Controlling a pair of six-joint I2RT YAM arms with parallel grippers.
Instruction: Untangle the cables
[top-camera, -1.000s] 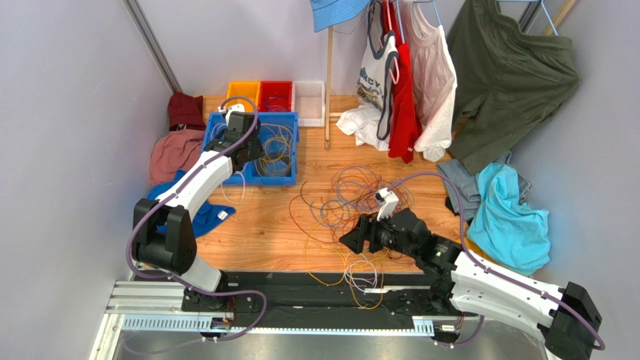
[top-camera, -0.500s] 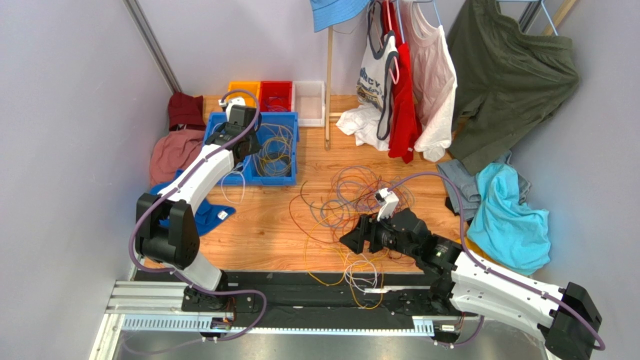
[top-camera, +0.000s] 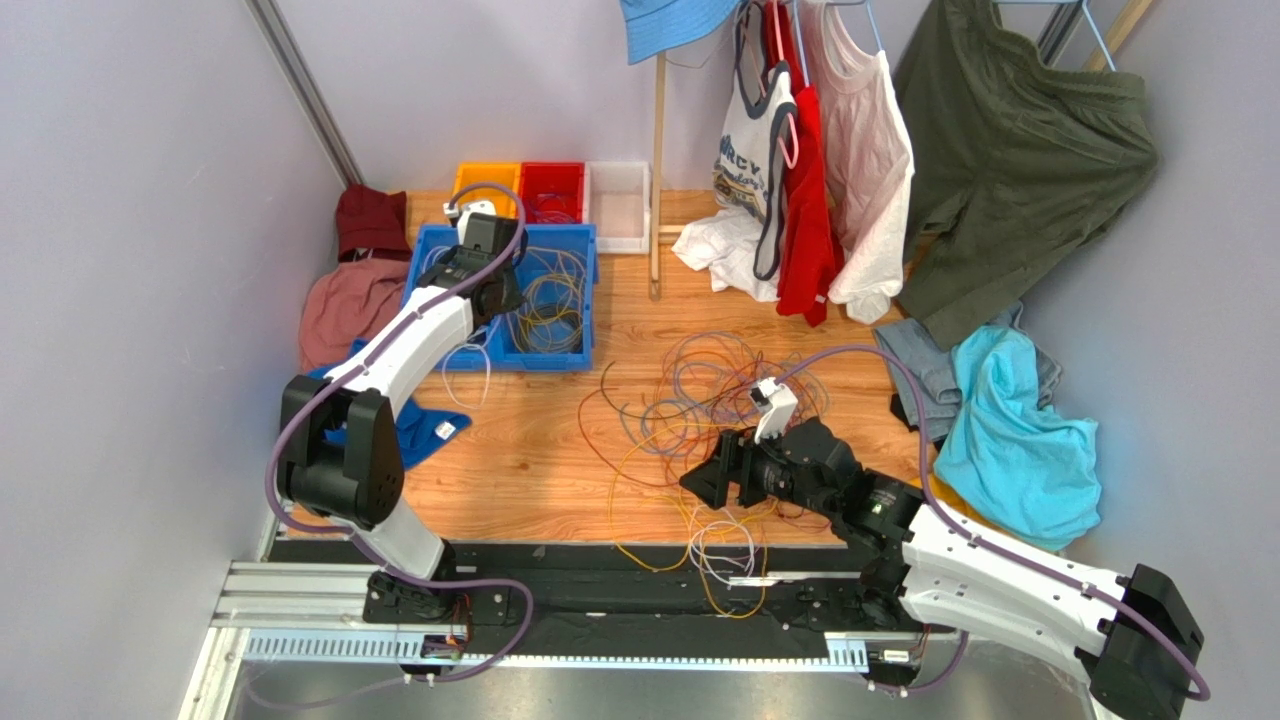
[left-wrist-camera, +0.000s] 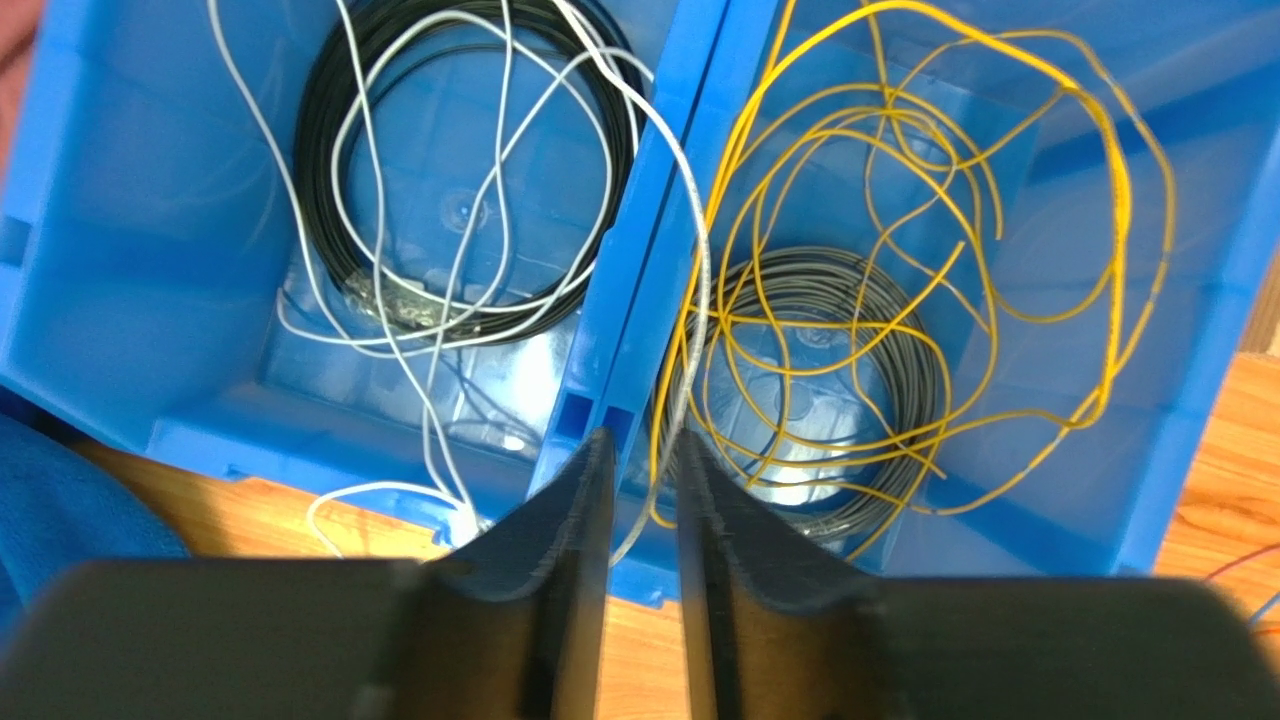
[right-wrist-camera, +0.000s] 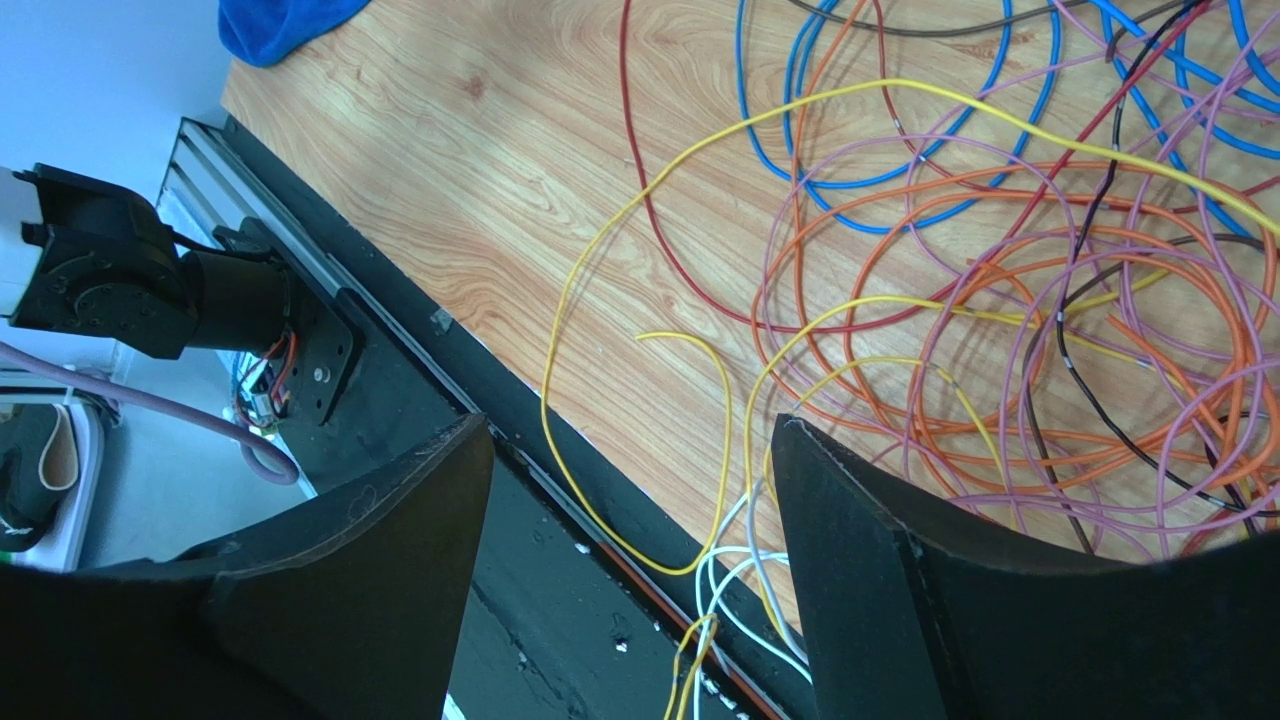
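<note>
While left gripper hangs above blue bin, jaws narrowed to slit, white wire runs down divider into gap; looks loose, not pinched. Bin also holds black, grey, yellow coils. Main tangle of cables on table, right of bin. Right gripper above tangle's near edge, jaws wide, holding nothing. Judged step: closing on white wire to grip it. Next: shut left jaws on white wire, move it left.

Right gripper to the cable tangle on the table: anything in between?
Nothing visible. The right gripper hangs open over the near edge of the cable tangle. Between its jaws only bare table, the edge of the black rail, white wires and a loose yellow cable from the tangle show.
</note>
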